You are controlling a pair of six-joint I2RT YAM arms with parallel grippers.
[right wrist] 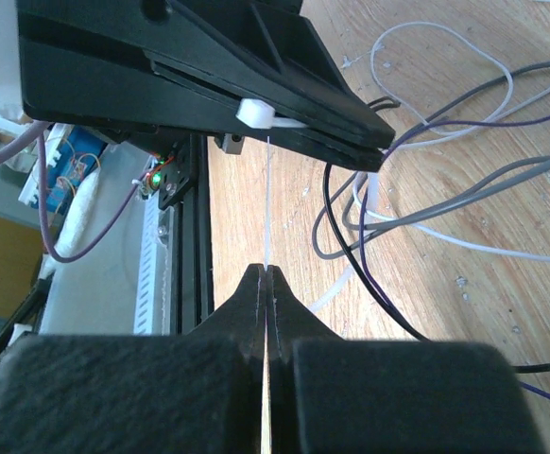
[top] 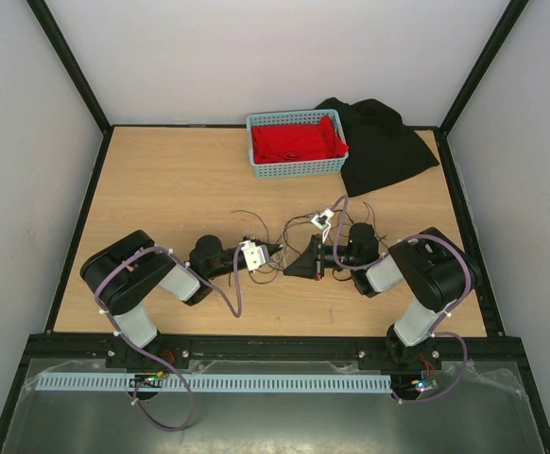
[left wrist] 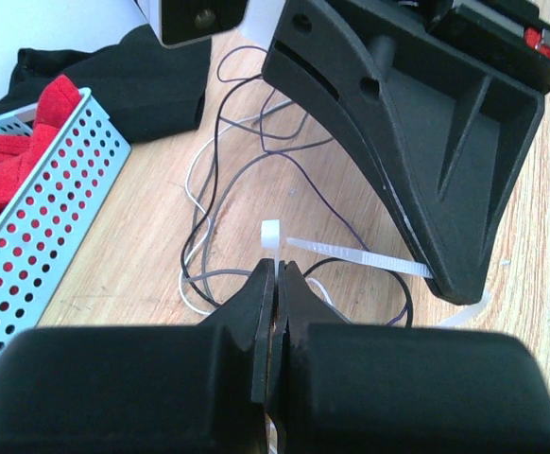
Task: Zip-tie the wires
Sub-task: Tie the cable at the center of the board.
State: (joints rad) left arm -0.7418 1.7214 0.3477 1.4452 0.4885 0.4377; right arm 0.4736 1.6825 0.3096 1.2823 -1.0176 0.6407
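The table (top: pixel 162 189) carries everything. At its far edge, about the middle, stands the basket (top: pixel 297 170), and a cloth (top: pixel 294 142) lies in it. Just to the right of the basket, a second cloth (top: pixel 388 151) lies on the table, against the far edge. Nearer, in the middle of the table, the wires (top: pixel 284 232) lie in loose loops on the surface. The left gripper (left wrist: pixel 277 268) reaches them from the left and the right gripper (right wrist: pixel 266 272) from the right; the two meet over the wires, very near each other. The zip tie (left wrist: pixel 351 253) runs between them: its head sits at the tips of the left gripper, and its strap passes between the pressed-together fingers of the right gripper.
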